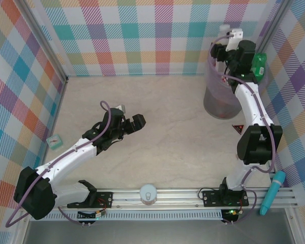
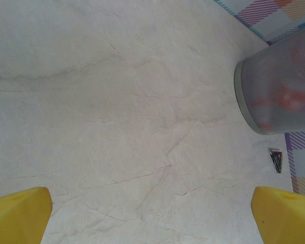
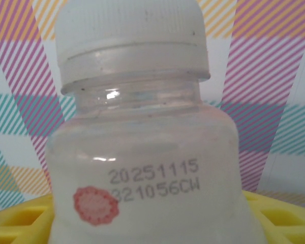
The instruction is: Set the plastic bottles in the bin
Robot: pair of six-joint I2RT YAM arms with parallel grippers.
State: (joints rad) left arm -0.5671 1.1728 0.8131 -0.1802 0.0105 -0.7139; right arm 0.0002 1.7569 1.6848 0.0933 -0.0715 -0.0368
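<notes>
The pale, marble-veined table (image 1: 157, 152) spread between walls of pastel plaid fabric (image 1: 142, 35). At its far right stood the round translucent grey-purple plastic bin (image 1: 216, 99), upright and tapering downward. In the left wrist view the bin (image 2: 279, 86) sat at the right edge, with blurred red and white shapes showing through its wall.

The white right arm (image 1: 251, 104) rose beside the bin and reached over its far rim. The right gripper (image 1: 224, 41) was up there, above the rim and close to the back wall. Its yellow fingers (image 3: 20, 218) were pinching a small clear plastic bottle with a white cap (image 3: 142, 127), held upright in front of the plaid. That bottle (image 1: 224, 31) sat above the bin's far edge, not inside it. Printed on its shoulder were 2 lines, 20251115 and 321056CW, beside a round red stamp.

The white left arm (image 1: 71, 155) stretched from its base toward the middle of the table. The left gripper (image 1: 131, 121) hovered over bare surface, well apart from the bin. Its 2 yellow fingertips (image 2: 18, 213) were spread wide, with nothing between them.

A teal cylinder (image 1: 272, 192) lay by the right end of the front rail. A small teal cube (image 1: 56, 140) rested near the left wall. A tiny dark triangular scrap (image 2: 276, 159) lay just beside the bin's base.
</notes>
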